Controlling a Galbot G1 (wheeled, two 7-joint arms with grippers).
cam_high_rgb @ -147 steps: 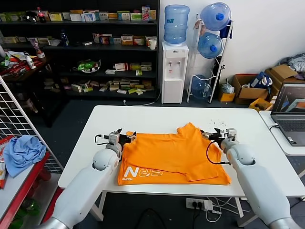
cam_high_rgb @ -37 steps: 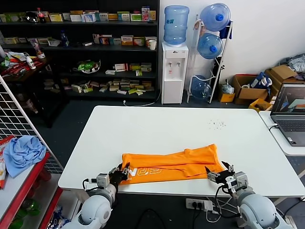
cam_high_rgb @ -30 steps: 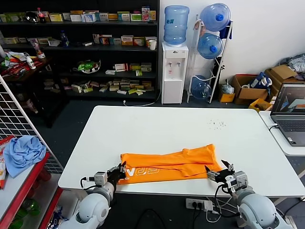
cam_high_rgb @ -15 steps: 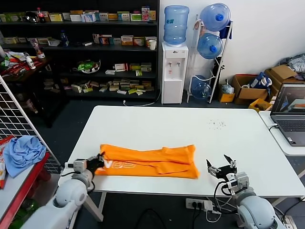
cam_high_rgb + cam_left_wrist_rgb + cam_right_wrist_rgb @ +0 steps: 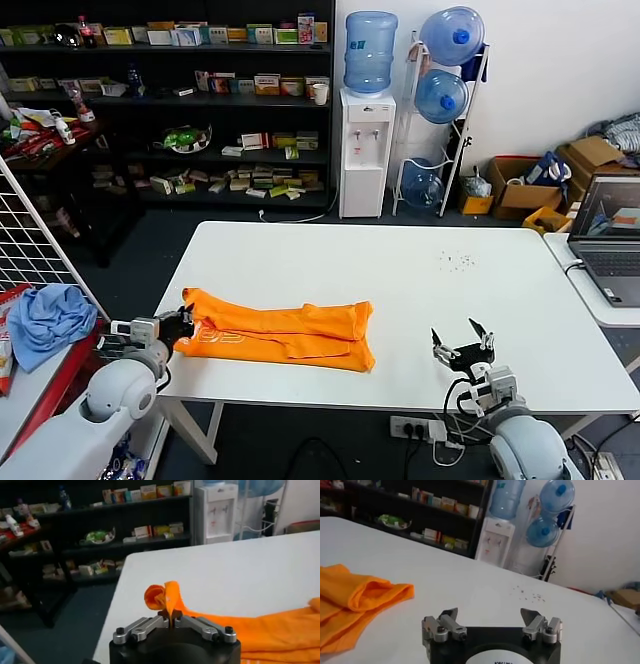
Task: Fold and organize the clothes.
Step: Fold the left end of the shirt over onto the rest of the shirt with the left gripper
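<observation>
The orange T-shirt (image 5: 280, 332) lies folded into a long narrow band on the left front of the white table (image 5: 400, 270), white lettering showing near its left end. My left gripper (image 5: 178, 325) is shut on the shirt's left end at the table's left edge; in the left wrist view a bunched fold of orange cloth (image 5: 165, 597) stands between the closed jaws of that gripper (image 5: 171, 621). My right gripper (image 5: 461, 345) is open and empty over the bare table, to the right of the shirt. In the right wrist view this gripper (image 5: 490, 616) is spread wide, with the shirt's right end (image 5: 365, 597) off to the side.
A light blue cloth (image 5: 45, 318) lies on a red rack left of the table. A laptop (image 5: 608, 232) sits on a side table at the right. Shelves (image 5: 180, 100), a water dispenser (image 5: 366, 130) and boxes stand behind.
My left gripper has dragged the folded shirt leftward across the table. My right gripper, earlier at the shirt's right end, stays open, apart from it.
</observation>
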